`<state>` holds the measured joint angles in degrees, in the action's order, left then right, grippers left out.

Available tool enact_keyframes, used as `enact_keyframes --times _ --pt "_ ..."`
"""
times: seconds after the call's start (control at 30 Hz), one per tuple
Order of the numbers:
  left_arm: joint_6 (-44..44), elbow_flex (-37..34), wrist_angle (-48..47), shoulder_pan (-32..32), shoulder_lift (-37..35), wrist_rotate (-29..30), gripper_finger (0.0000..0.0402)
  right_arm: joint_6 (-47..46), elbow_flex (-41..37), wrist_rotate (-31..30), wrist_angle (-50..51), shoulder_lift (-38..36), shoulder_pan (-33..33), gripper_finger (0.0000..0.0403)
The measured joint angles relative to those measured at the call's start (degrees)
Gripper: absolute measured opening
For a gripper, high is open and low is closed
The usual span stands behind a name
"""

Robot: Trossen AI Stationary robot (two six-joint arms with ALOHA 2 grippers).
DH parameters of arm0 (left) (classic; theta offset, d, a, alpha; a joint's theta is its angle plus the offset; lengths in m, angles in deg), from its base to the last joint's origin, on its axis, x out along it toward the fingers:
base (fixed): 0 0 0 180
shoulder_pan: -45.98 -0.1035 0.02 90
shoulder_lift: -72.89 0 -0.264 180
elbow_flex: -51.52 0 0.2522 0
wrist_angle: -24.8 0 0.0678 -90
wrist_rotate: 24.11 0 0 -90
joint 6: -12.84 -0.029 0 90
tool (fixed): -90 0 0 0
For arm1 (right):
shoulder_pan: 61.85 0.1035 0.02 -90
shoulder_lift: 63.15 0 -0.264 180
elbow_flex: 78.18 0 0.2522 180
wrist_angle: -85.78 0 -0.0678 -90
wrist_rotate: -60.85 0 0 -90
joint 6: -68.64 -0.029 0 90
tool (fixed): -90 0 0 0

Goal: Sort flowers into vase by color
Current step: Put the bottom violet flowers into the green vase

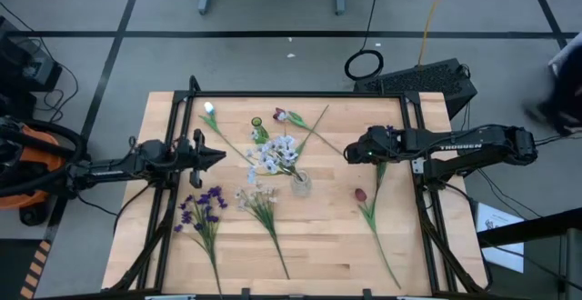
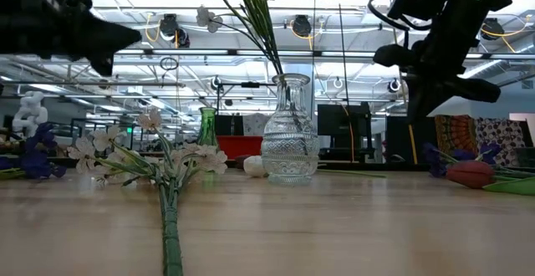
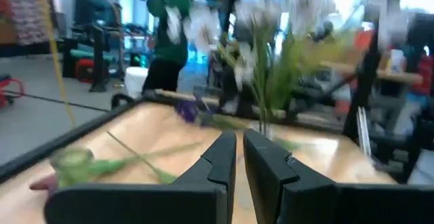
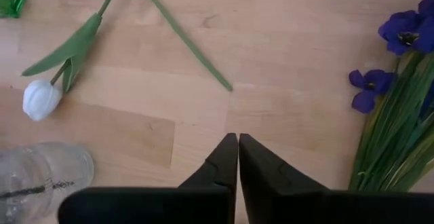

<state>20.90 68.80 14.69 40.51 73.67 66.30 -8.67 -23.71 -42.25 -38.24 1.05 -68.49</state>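
A clear ribbed glass vase [image 1: 301, 185] stands near the middle of the pale wooden surface [image 1: 318, 236], with a pale spray of flowers [image 1: 275, 154] set in it. Around it lie a purple bunch [image 1: 202, 208], a white-lilac spray [image 1: 257, 198], a white tulip [image 1: 209, 110], a dark red tulip [image 1: 361, 195] and a small green vase [image 1: 257, 129] (standing behind the clear one). The right gripper [image 1: 348, 152] is held above bare wood, jaws closed on nothing. The left gripper [image 1: 221, 156] hovers at the surface's left, jaws nearly together, empty. "TROSSEN" can be read on the right arm [image 1: 459, 145].
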Motion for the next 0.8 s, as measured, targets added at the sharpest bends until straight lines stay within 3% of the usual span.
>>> enact_keyframes --times 0.13,0.33,0.4,0.53,0.6,0.67,0.8 --pt "3.53 9.22 -6.11 0.75 5.90 7.17 0.0023 -0.01 0.00 -0.02 -0.61 0.00 -0.01 0.0006" --pt "5.38 26.74 -19.66 4.98 27.63 15.25 0.0004 3.60 0.00 -0.53 -0.57 0.00 -1.02 0.0003" --pt "12.79 33.16 -28.27 6.45 35.90 20.04 0.0003 5.51 0.00 -0.57 -0.57 0.00 -1.48 0.0003" --pt "37.04 46.60 -54.30 7.10 49.41 28.04 0.0002 11.14 0.00 -0.39 -0.10 0.00 -1.79 0.0003" --pt "48.18 51.51 -66.15 7.10 53.99 27.82 0.0002 14.47 0.00 -0.31 1.11 0.00 -1.78 0.0003" --pt "58.13 54.41 -73.99 7.44 56.96 23.74 0.0002 17.46 0.00 -0.14 2.41 0.00 -1.77 0.0004" --pt "74.96 55.19 -75.63 10.54 59.24 13.22 0.0001 23.86 0.00 1.73 4.85 0.00 -1.93 0.0004"
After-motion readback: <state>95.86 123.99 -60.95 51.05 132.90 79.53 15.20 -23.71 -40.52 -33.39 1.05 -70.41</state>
